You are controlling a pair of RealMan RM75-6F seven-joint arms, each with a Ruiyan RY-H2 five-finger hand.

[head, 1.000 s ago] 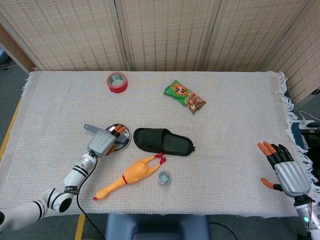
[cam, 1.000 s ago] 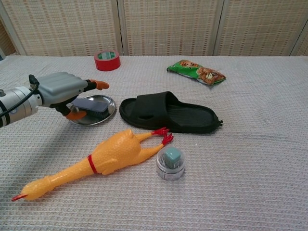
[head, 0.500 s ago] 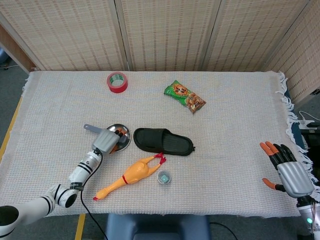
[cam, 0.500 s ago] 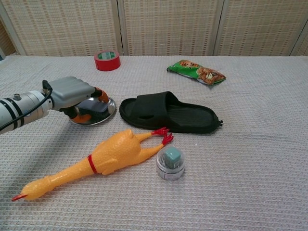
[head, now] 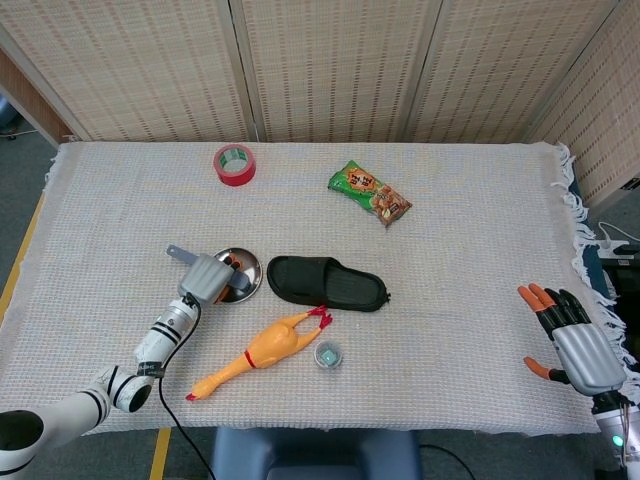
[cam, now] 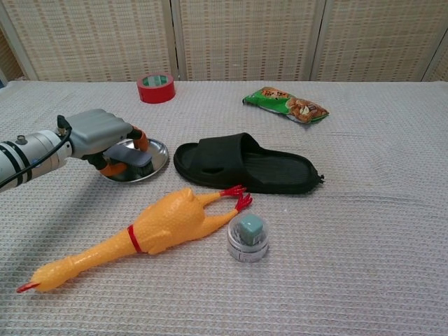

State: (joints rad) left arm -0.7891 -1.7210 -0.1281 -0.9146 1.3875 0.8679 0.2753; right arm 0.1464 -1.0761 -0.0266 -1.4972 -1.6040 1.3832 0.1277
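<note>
**Operator:** What is my left hand on right now?

**Spotter:** Your left hand [cam: 105, 136] sits over the near-left side of the metal dish [cam: 155, 157], with its fingers curled around the grey brush [cam: 127, 154] that lies in the dish. From the chest view I judge that you grip it, with fingertips above and below the flat grey part. The dish rests on the tablecloth [head: 470, 260], just left of the black slipper [head: 326, 283] and above the rubber chicken [head: 262, 352].

**Operator:** How do I handle it cleanly?

**Spotter:** Keep your wrist low and level, and move the brush straight up, so its edge does not catch the dish rim and drag the dish along. Stay away from the slipper's toe, which lies close to the dish on your right. Go slowly; the dish looks light and could slide on the cloth.

**Operator:** Anything you cannot see?

**Spotter:** Your palm covers most of the brush in the head view, where its handle [head: 178, 253] pokes out to the left and its head to the right. I cannot tell whether anything else lies in the dish under your fingers. Your right hand [head: 575, 340] holds nothing, fingers spread, at the far right table edge; the chest view does not show it at all.
</note>
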